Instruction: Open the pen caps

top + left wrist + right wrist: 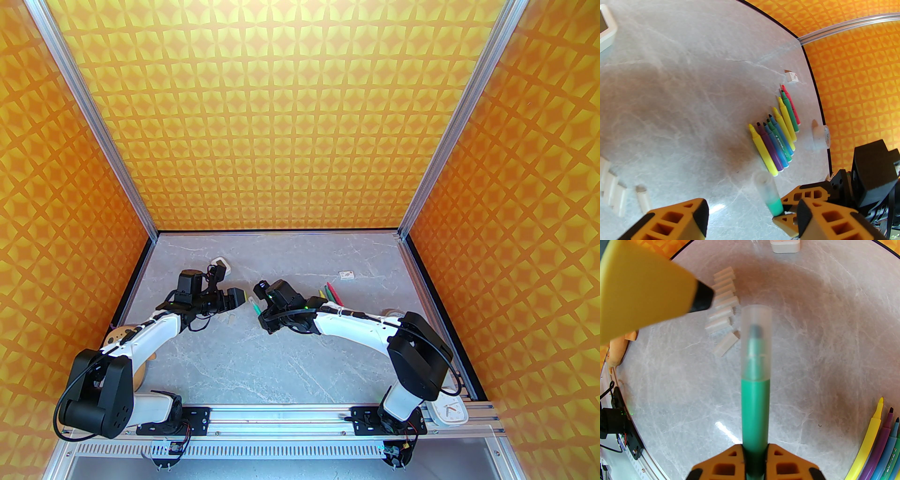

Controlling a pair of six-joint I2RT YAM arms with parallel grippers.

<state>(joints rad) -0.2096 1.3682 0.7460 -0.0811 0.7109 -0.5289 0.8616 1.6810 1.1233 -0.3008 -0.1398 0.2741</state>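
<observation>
My right gripper (754, 451) is shut on a teal pen (754, 413) and holds it above the table, pointing toward the left arm. The pen's translucent cap (756, 343) is on its tip. My left gripper (752, 215) stands open just short of that pen cap (765, 185), its pads apart from it. One left finger (646, 286) hangs to the left of the cap. From above, the left gripper (239, 297) faces the right gripper (261, 309) across a small gap. Several uncapped pens (775, 138) lie in a row. Several loose pen caps (721, 301) lie side by side.
A white device (220, 265) sits at the back left and a small white box (792, 76) behind the pen row. A tape roll (821, 137) stands near the right wall. A wooden object (119, 335) lies under the left arm.
</observation>
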